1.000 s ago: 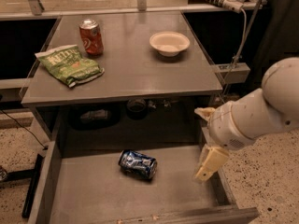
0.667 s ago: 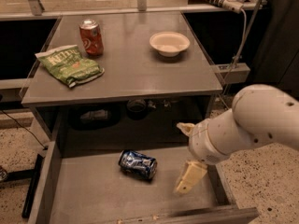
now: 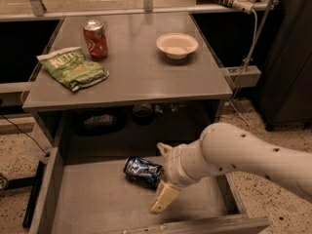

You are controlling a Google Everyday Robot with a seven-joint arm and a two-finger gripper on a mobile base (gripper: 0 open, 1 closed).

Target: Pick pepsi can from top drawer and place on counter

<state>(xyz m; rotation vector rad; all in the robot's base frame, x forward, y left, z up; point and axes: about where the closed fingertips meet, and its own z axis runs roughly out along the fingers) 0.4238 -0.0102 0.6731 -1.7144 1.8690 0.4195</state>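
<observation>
The pepsi can [image 3: 141, 170] lies on its side on the bare bottom of the open top drawer [image 3: 92, 204], near the drawer's middle. My gripper [image 3: 163, 174] is low inside the drawer, right next to the can's right end. It is open, with one pale finger [image 3: 163, 148] beyond the can and the other finger [image 3: 165, 199] on the near side. The fingers do not close on the can. The white arm [image 3: 243, 156] reaches in from the right. The counter [image 3: 141, 74] is the grey tabletop above the drawer.
On the counter stand an orange-red soda can [image 3: 95, 38] at the back left, a green chip bag [image 3: 73, 67] at the left and a white bowl [image 3: 177, 45] at the back right. A dark shelf space [image 3: 131, 118] lies under the counter. A dark cabinet [image 3: 287, 57] stands to the right.
My arm has swung left and down into the drawer. The open gripper went from the drawer's right side to right beside the can's right end. The can has not moved.
</observation>
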